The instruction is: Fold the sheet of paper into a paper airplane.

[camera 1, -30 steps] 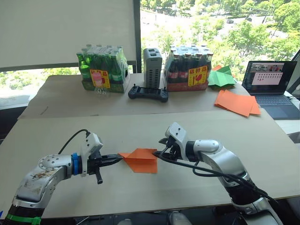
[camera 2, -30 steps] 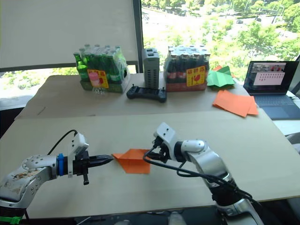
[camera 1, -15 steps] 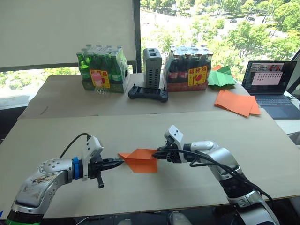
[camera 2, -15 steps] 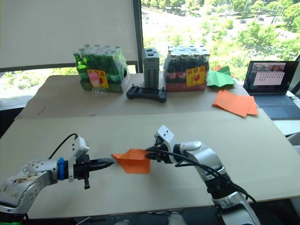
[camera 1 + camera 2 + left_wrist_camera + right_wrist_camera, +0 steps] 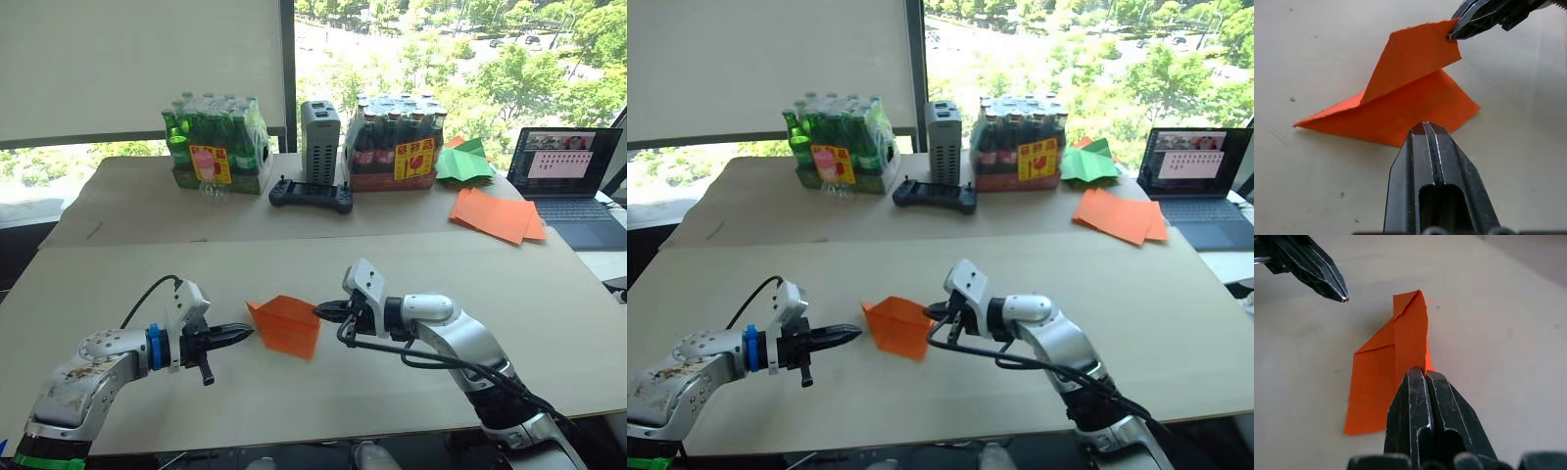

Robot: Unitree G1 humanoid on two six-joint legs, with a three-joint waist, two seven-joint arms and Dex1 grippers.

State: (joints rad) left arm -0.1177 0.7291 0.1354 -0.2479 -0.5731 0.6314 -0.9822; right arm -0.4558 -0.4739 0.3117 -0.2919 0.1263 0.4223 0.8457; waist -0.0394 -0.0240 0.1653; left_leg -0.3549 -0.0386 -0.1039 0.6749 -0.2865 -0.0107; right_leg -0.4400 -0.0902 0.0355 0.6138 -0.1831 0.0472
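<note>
on table [image 5: 118,284], paper airplane [image 5: 286,324] flap now raised by right gripper [image 5: 318,312]

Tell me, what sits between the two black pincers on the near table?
The folded orange paper airplane lies between them in the head views. The right gripper pinches one raised flap by its edge; the left gripper points at it, shut, just short of the paper.

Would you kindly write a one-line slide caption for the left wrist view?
Right end effector pinches and lifts one flap of the folded orange paper airplane while the shut left end effector waits beside it.
</note>
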